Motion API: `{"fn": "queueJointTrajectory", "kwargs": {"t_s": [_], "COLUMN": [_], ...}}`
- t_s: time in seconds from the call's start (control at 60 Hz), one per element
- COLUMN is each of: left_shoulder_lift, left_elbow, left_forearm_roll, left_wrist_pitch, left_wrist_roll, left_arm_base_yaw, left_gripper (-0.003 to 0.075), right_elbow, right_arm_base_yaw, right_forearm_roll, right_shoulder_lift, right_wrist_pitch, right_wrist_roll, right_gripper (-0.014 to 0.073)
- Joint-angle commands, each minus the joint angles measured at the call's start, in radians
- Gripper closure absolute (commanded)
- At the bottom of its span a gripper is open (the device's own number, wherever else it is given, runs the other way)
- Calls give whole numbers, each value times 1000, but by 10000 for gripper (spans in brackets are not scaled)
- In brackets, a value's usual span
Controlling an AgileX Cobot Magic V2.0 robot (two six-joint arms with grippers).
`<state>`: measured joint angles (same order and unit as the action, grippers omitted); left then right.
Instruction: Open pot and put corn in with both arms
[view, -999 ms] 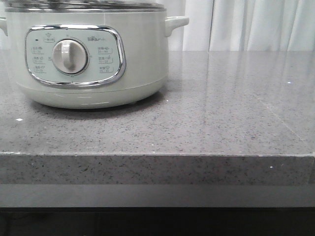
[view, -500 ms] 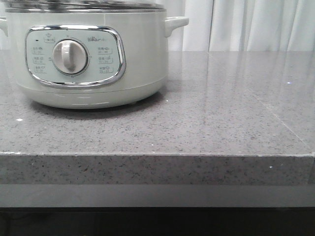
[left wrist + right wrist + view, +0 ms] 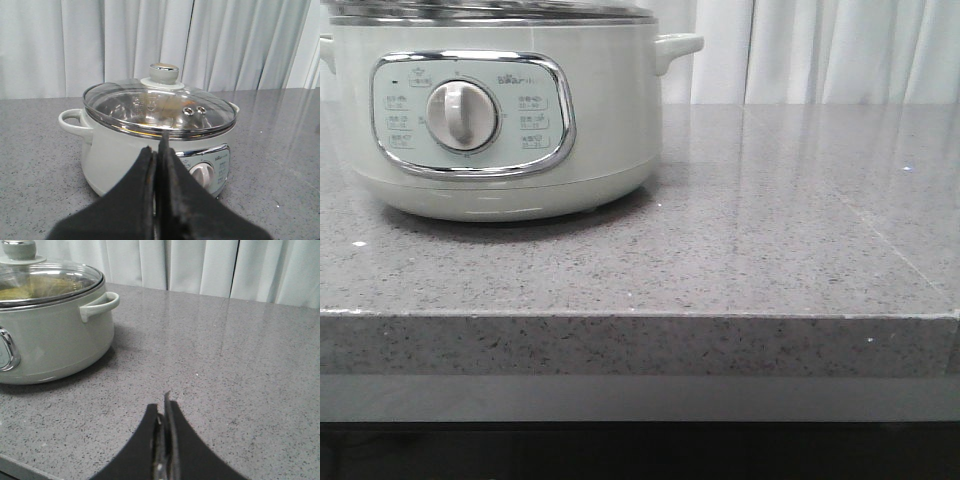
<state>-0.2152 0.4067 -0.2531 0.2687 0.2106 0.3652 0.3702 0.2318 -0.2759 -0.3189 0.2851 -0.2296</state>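
Grey-green pot (image 3: pixel 510 120) (lid (image 3: pixel 159 105) on) sits unmoved since before.

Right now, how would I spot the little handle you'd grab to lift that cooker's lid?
Find the grey speckled countertop and the pale green electric cooker standing on it. A glass lid with a steel rim covers it. At the lid's centre stands the lid knob, a stubby grey-green post with a shiny metal cap, unlike the looped side handle lower down.
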Motion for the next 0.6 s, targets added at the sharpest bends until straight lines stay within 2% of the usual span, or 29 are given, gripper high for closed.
{"fn": "queueJointTrajectory", "kwargs": {"t_s": [0.0,0.4,0.583], "left_shoulder_lift": [-10,-8,59], "left_elbow": [26,-4,-75], "left_forearm_roll": [-14,47,73], "left_wrist_pitch": [-79,-94,-97], "left_wrist_roll": [0,10,-38], "left_arm_base_yaw": [2,-4,-97], "left_gripper": [738,738,738], "right_elbow": [30,30,30], "right_arm_base_yaw": [-6,-6,-6], "right_forearm_roll": [3,3,3], "right_shoulder_lift": [-7,-7,-7], "right_wrist_pitch": [-70,-70,-70], "right_wrist_roll": [-5,-5,-5], "right_gripper": [662,662,662]}}
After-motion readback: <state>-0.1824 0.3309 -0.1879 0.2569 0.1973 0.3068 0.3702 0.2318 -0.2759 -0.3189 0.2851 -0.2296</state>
